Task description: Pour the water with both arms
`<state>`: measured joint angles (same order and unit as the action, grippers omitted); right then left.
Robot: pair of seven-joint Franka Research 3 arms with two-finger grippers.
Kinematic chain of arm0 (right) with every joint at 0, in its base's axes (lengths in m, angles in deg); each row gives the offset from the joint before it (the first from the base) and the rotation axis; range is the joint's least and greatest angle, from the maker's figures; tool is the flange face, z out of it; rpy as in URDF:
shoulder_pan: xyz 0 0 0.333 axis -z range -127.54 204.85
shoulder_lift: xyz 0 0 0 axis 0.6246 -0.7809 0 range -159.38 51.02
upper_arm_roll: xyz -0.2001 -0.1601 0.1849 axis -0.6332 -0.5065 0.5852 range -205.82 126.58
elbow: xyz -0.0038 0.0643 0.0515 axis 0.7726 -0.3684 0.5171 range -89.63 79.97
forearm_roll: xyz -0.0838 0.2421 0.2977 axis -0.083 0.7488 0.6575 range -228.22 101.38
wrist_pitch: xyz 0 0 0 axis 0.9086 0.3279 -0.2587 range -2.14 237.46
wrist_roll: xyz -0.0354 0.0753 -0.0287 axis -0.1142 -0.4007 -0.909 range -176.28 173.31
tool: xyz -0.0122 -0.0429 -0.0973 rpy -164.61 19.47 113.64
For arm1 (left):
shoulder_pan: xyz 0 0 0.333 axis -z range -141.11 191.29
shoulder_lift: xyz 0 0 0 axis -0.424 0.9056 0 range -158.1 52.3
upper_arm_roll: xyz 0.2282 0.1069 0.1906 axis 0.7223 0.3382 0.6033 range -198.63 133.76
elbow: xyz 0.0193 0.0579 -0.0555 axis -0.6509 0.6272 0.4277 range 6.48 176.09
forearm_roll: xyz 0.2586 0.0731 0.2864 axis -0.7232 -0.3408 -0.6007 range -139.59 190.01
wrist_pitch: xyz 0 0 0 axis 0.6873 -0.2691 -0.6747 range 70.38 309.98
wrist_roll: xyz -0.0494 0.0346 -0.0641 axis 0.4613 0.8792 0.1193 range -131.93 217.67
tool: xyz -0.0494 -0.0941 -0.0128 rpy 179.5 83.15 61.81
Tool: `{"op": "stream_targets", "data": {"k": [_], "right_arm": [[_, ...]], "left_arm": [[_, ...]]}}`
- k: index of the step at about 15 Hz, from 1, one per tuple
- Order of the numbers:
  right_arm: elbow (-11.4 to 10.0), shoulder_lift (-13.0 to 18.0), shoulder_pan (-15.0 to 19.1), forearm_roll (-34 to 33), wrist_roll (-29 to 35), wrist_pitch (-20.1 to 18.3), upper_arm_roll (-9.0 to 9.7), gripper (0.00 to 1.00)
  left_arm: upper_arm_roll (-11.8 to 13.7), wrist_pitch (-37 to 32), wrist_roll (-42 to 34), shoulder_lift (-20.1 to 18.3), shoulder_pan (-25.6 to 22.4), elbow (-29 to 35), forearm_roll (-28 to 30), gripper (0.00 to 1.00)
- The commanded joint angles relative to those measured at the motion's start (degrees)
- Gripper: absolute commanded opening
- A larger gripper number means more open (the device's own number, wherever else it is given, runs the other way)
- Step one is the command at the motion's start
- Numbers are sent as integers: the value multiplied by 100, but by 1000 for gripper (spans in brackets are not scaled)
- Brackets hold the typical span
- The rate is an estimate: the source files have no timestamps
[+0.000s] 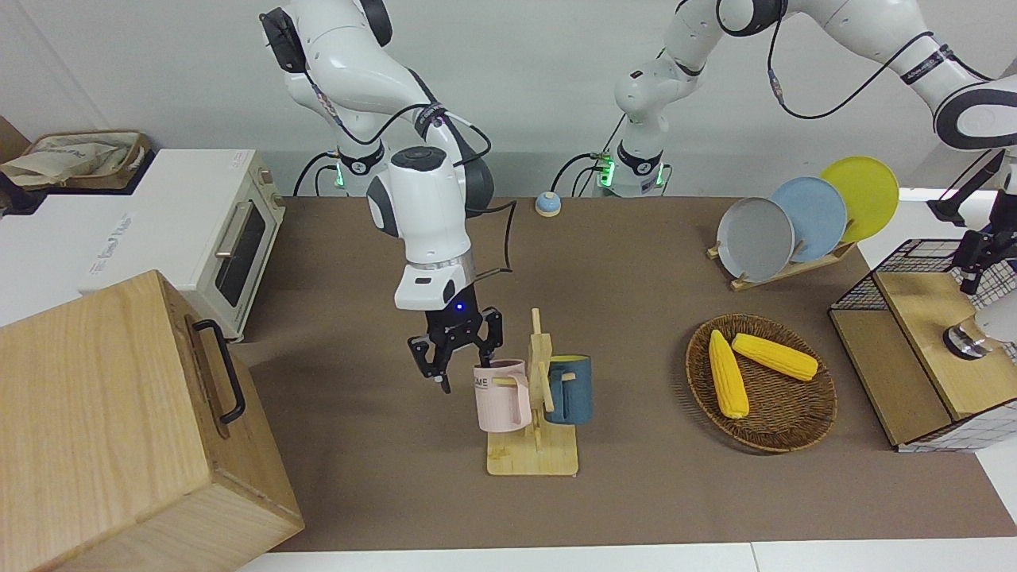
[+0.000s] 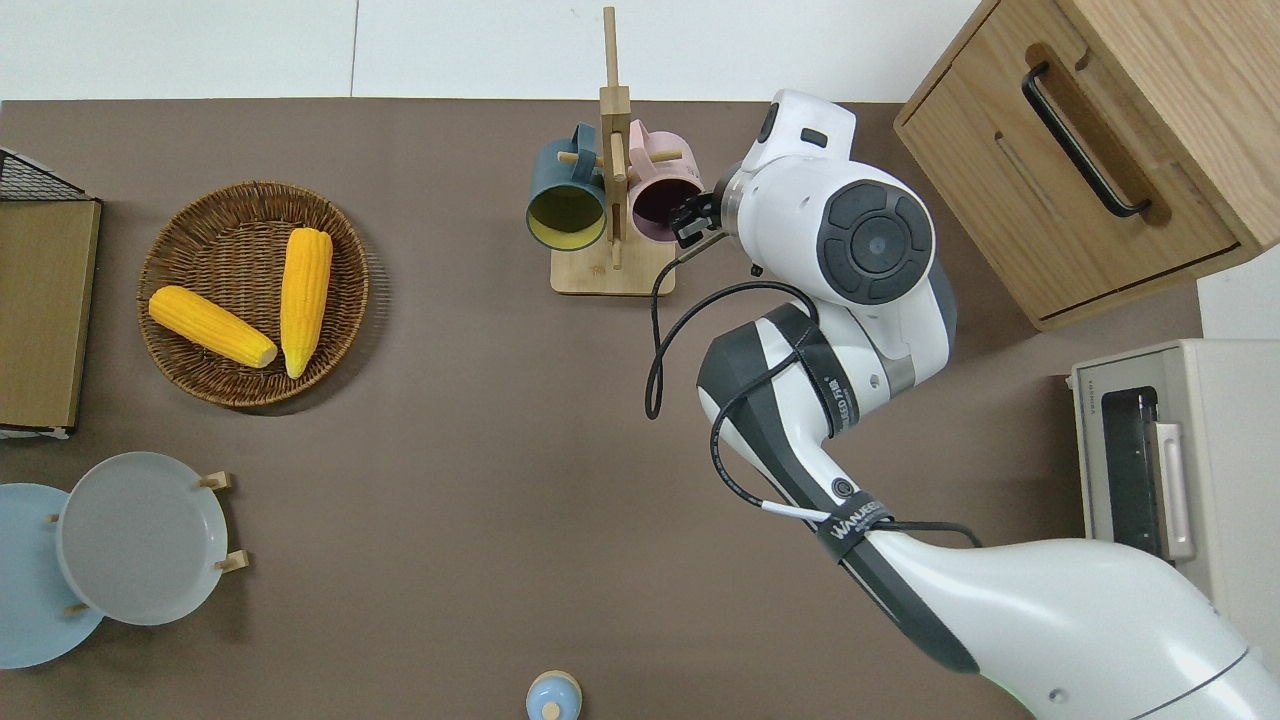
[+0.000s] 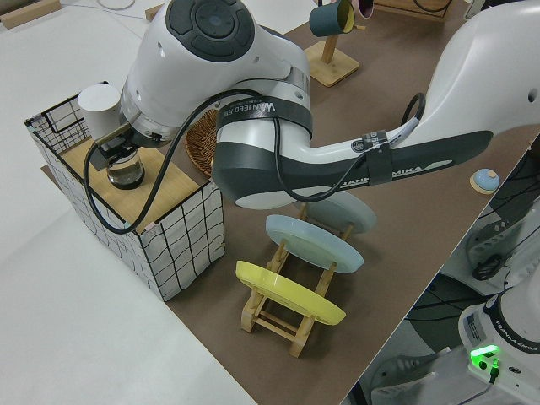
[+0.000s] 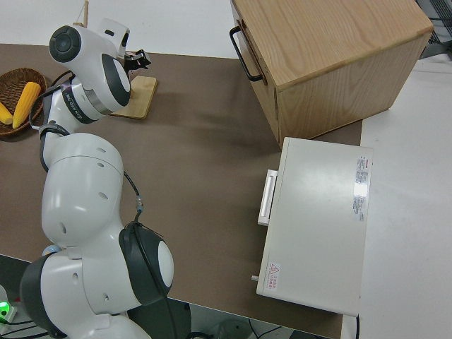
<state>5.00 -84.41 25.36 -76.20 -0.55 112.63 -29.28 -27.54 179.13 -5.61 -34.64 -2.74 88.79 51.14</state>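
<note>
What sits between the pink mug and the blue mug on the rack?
The wooden rack's upright post stands between the pink mug and the blue mug; front and overhead views both show it.

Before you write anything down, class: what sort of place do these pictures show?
Probably a robotics lab staged as a kitchen: a toaster oven, a rack of plates, mugs on a wooden stand, with the right gripper at the pink mug.

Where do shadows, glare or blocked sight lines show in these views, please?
Front view: soft, even light; the basket throws only a faint shadow on the table. Overhead view: bright highlights on the glossy right arm, which partly covers its hand at the pink mug. Left side view: the left arm hides most of the basket. Right side view: the right arm hides the pink mug.
</note>
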Motion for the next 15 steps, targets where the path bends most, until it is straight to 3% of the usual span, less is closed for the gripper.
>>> {"op": "stream_targets", "data": {"k": [1,7,11,15], "right_arm": [[178,-159,3,-120,100,84,38,450],[248,-186,-15,-120,267,84,38,184],[248,-186,-24,-128,434,75,30,31],[248,-177,-24,-128,504,75,30,0]], "left_arm": [[-67,385,-240,134,-38,-6,175,1000],[-85,597,-898,336,-21,-94,789,995],[-85,597,-1049,415,-3,-243,843,964],[-137,720,-997,468,23,-261,940,632]]}}
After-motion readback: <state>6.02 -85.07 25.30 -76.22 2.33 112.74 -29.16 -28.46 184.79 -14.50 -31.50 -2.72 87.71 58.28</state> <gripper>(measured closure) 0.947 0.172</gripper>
